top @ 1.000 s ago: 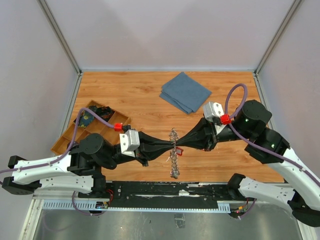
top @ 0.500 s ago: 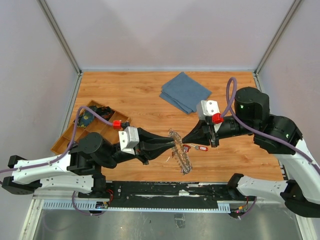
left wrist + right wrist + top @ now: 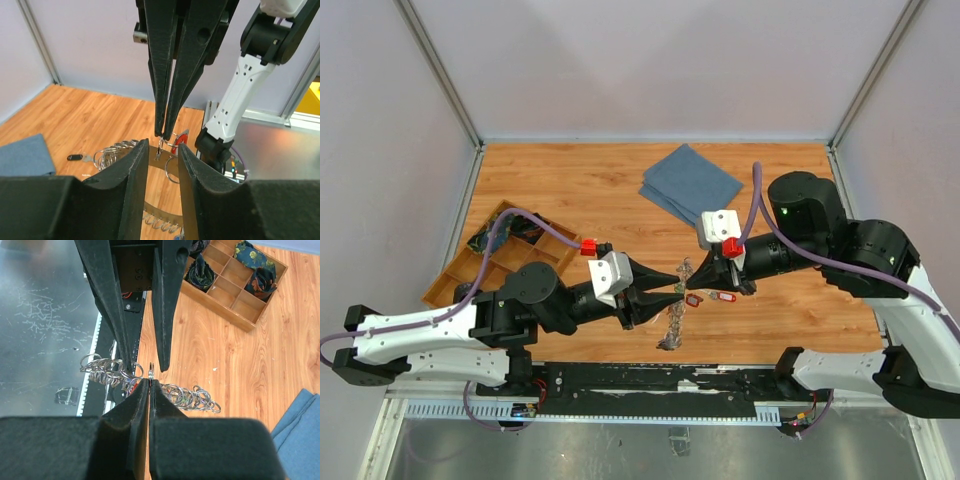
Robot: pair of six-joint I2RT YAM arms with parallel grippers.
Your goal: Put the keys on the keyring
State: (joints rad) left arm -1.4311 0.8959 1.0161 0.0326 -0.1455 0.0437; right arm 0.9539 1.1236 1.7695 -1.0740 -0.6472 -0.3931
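The keyring point(image 3: 671, 322), a large silvery band hung with small split rings, is lifted between my two grippers at the table's near middle. My right gripper point(image 3: 694, 280) is shut on one small split ring point(image 3: 151, 370) of it. My left gripper point(image 3: 673, 283) is open, its fingers point(image 3: 135, 170) apart on either side of that pinched ring, with the band point(image 3: 159, 214) showing through the gap. Red-tagged keys point(image 3: 723, 296) hang by the right gripper's tip; one red tag point(image 3: 182, 137) shows in the left wrist view. A black-headed key point(image 3: 75, 157) lies on the wood.
A folded blue cloth point(image 3: 690, 185) lies at the back middle. A wooden compartment tray point(image 3: 470, 270) with dark items stands at the left. The metal rail point(image 3: 620, 378) runs along the table's near edge.
The left arm has reached further right and the right gripper's tip has come slightly right, and the fingertips now meet at the keyring. The keyring has swung and stands more edge-on.
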